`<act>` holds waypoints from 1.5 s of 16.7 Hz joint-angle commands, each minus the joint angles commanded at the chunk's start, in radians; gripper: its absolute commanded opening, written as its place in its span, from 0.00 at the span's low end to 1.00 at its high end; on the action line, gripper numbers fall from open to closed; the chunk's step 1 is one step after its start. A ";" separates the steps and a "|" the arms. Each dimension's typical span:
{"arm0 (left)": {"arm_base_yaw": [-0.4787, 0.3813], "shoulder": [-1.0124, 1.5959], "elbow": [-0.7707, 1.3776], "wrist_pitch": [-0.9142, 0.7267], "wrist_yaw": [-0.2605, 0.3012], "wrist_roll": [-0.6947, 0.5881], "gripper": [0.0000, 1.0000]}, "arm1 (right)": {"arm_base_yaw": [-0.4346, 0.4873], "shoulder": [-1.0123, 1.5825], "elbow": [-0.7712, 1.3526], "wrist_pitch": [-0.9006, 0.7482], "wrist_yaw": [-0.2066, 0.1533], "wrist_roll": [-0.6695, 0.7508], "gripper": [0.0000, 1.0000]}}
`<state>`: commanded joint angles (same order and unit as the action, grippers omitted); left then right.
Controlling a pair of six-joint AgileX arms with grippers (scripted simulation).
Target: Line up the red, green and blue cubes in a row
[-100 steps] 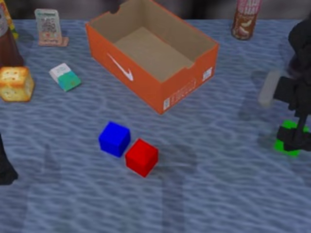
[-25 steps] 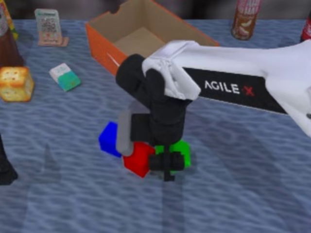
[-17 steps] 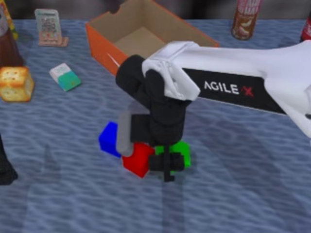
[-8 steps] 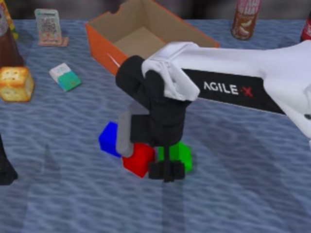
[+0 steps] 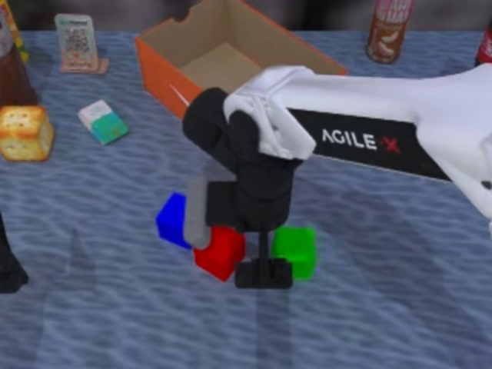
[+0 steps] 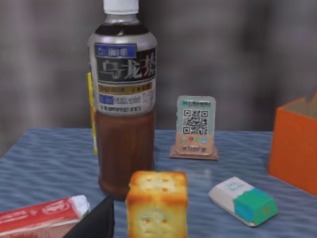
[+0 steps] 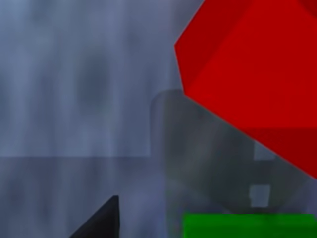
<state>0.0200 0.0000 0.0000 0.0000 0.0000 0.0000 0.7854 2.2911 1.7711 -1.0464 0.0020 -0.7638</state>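
The blue cube (image 5: 171, 220), red cube (image 5: 221, 252) and green cube (image 5: 295, 251) lie left to right near the table's middle. A narrow gap separates red from green, and the arm hides where blue meets red. My right gripper (image 5: 264, 274) hangs over that gap, open, holding nothing. In the right wrist view one dark finger (image 7: 101, 218) stands apart from the green cube (image 7: 247, 225), with the red cube (image 7: 252, 69) beyond. My left gripper (image 5: 8, 270) is parked at the left edge, open; one finger (image 6: 99, 220) shows in its wrist view.
An orange shoebox (image 5: 157, 65) stands open behind the cubes, partly under my right arm. At the left are a white-and-teal box (image 5: 102, 121), a toast block (image 5: 25, 132), a QR card (image 5: 77, 42) and a tea bottle (image 6: 124, 99). A can (image 5: 390, 29) stands back right.
My right arm carried the green cube from the right edge to beside the red cube. In the last half second the gripper opened and the green cube now sits slightly farther right.
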 joint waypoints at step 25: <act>-0.185 0.726 0.601 -0.413 0.003 -0.010 1.00 | -0.298 -0.818 -0.427 0.223 -0.048 0.243 1.00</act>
<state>-0.1646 0.7259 0.6005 -0.4134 0.0032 -0.0095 0.4872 1.4730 1.3437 -0.8230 -0.0464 -0.5212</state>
